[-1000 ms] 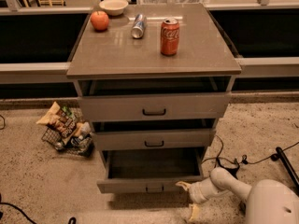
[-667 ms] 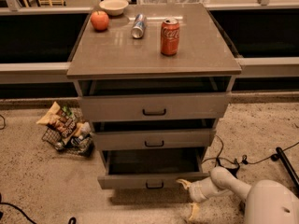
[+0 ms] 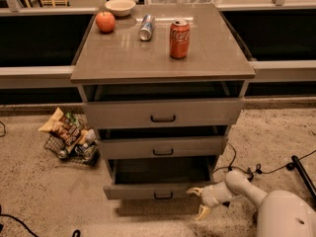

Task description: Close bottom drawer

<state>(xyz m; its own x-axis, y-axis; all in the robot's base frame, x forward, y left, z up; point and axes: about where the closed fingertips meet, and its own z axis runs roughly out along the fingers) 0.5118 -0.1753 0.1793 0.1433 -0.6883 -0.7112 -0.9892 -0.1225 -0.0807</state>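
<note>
The bottom drawer (image 3: 148,191) of the grey-beige cabinet (image 3: 163,58) stands pulled out, its dark tray showing and a small handle at the centre of its slim front. My gripper (image 3: 198,202) is low at the right end of that front panel. Its pale fingers (image 3: 202,212) are spread apart, the upper one at the panel's right edge. It holds nothing. The white arm (image 3: 247,189) reaches in from the lower right.
The top drawer (image 3: 163,113) and middle drawer (image 3: 163,146) are slightly open. On top sit a red can (image 3: 179,38), a lying silver can (image 3: 146,27), an apple (image 3: 105,21) and a bowl (image 3: 120,6). A snack basket (image 3: 69,138) lies left. Cables (image 3: 276,167) run right.
The bottom drawer has moved in a little. My gripper has stayed at the right end of its front.
</note>
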